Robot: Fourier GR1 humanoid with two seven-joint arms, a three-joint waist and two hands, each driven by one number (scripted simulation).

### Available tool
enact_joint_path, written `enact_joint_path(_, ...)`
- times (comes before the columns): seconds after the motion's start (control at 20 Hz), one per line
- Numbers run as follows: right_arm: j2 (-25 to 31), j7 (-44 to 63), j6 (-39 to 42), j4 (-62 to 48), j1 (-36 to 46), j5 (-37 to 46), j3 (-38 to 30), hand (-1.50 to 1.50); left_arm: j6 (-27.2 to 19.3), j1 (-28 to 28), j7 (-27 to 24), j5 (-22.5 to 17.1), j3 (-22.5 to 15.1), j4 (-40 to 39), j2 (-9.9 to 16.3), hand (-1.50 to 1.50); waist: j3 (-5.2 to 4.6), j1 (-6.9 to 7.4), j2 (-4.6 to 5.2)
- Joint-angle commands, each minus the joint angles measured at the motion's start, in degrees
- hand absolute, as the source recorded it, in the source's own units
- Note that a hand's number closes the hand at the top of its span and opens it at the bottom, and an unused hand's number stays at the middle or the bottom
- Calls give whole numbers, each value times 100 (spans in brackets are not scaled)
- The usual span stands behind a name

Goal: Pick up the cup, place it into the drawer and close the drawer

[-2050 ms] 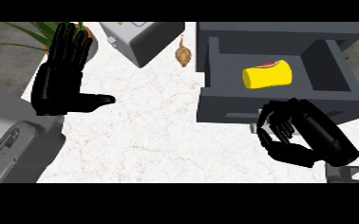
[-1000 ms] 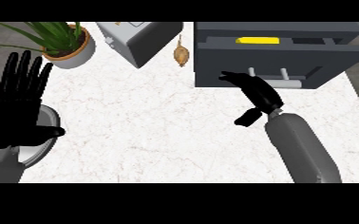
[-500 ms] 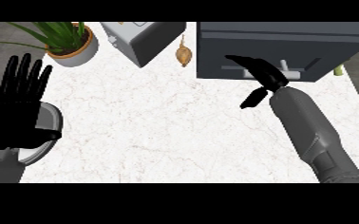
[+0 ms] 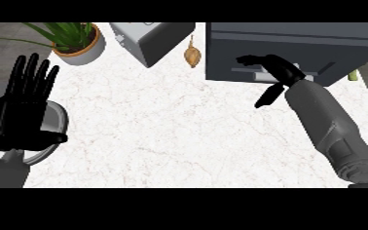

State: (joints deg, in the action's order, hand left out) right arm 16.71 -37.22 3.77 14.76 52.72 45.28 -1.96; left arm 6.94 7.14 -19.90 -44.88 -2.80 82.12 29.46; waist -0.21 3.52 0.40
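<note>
Drawer (image 4: 284, 51) at the upper right of the frame looks pushed in, its dark grey front flat and flush. The cup cannot be seen anywhere; it is judged to be shut inside the drawer, since no cup shows on the counter (image 4: 179, 126).

The right hand (image 4: 277, 73) is set against the drawer front, near the handle. Its fingers are stretched out and a little bent at the tips, with the thumb hanging down; nothing is held in them. The grey forearm runs down to the lower right of the frame.

The left hand (image 4: 27, 102) is held up at the left edge of the frame, resting, with its fingers straight and spread apart. A round grey plate (image 4: 59, 122) is partly hidden under it.

The drawer front is judged to be hard and stiff, so it can be pushed flat without bending. It is best pressed near the middle, by the handle, so it slides in straight.

A potted plant (image 4: 75, 39) is seen at the upper left, a grey toaster (image 4: 155, 39) beside it, and a small brown onion (image 4: 192, 54) just left of the drawer.
</note>
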Motion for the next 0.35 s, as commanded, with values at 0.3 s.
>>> enact_joint_path(0.3,539,227,52,-573,533,-34,-240,-150,105,71,-133,209,-20,-169,-69,-150,43,163,183)
